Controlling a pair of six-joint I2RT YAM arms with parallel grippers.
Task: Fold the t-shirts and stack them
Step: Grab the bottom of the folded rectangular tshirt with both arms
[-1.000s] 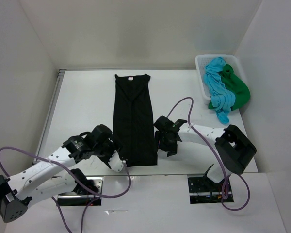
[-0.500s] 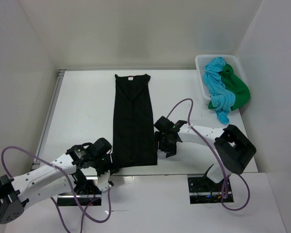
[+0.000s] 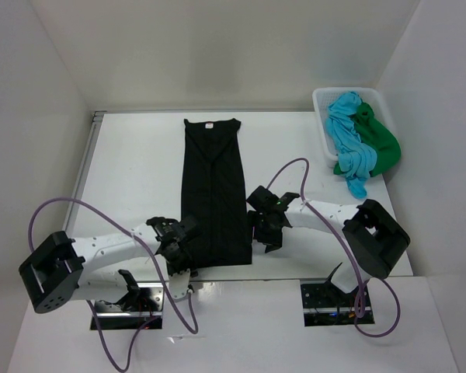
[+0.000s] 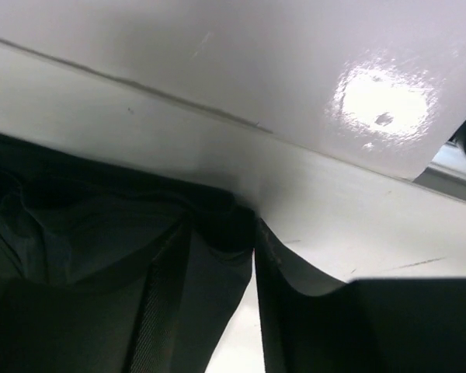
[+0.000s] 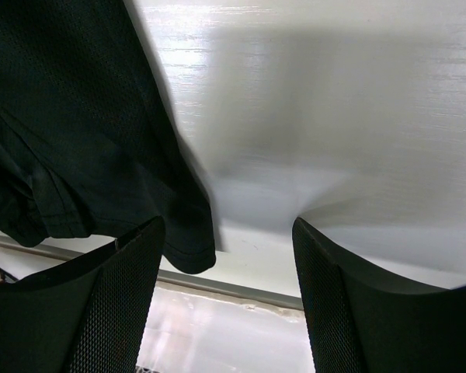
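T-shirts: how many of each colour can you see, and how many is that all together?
black t-shirt, flat on the table: 1
turquoise blue t-shirt, in the basket: 1
green t-shirt, hanging over the basket's edge: 1
Total: 3

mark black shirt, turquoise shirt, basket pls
black t-shirt (image 3: 213,194), top view, middle of the long folded strip.
turquoise t-shirt (image 3: 346,124), top view, bunched part lying in the basket.
white basket (image 3: 321,116), top view, its left wall.
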